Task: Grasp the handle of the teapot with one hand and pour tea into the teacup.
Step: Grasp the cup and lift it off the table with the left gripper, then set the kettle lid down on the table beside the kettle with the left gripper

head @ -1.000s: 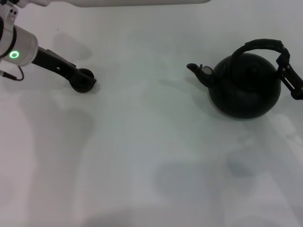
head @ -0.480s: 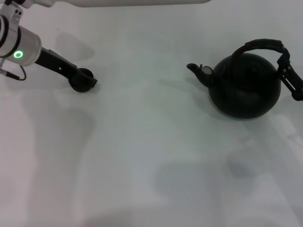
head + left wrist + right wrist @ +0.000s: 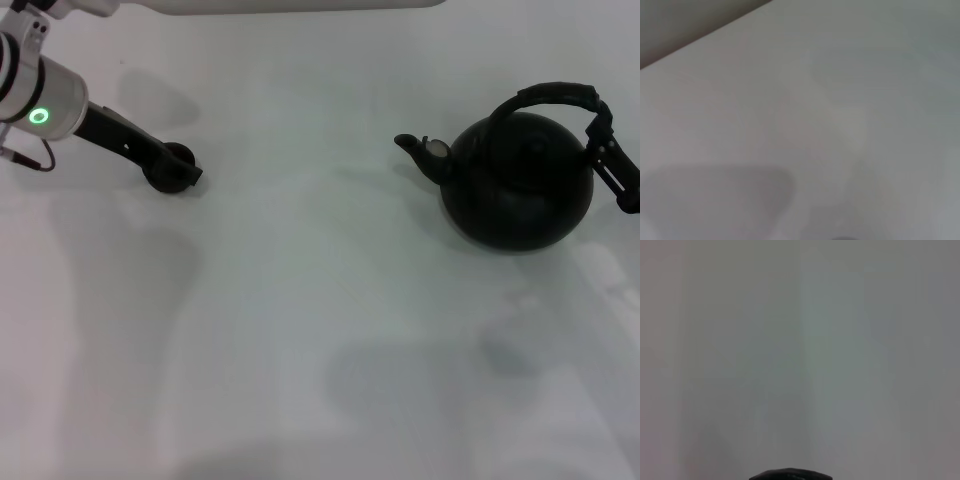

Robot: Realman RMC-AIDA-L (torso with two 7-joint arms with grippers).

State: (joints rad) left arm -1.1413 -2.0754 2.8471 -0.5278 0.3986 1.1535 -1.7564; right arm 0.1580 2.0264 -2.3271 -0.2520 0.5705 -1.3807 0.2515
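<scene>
The teapot (image 3: 515,180) sits on the white table (image 3: 320,330) over on the right, about midway between near and far. It is a round black pot, upright, with its short spout (image 3: 415,148) pointing left toward the middle of the table. The handle (image 3: 553,97) arches over its top, a thick black loop running from the front of the body up and across to the right.

The right gripper (image 3: 603,128) comes in from the right edge and meets the handle at its right end, just where the loop bends down toward the body. Its black fingers (image 3: 612,165) sit against the handle there and look closed around it (dark metal on dark metal, so the exact contact is hard to read). The pot's base rests on the table.

Far off on the left, well apart from the pot, the left gripper (image 3: 172,168) reaches down and to the right from its silver wrist, which shows a green ring light. At its tip is the teacup (image 3: 176,170), a small, low, dark round thing resting on the table. The fingers merge with the cup, and I cannot tell whether they are apart or clamped on it.

The right wrist view shows only pale table and a sliver of black at its lower edge.
</scene>
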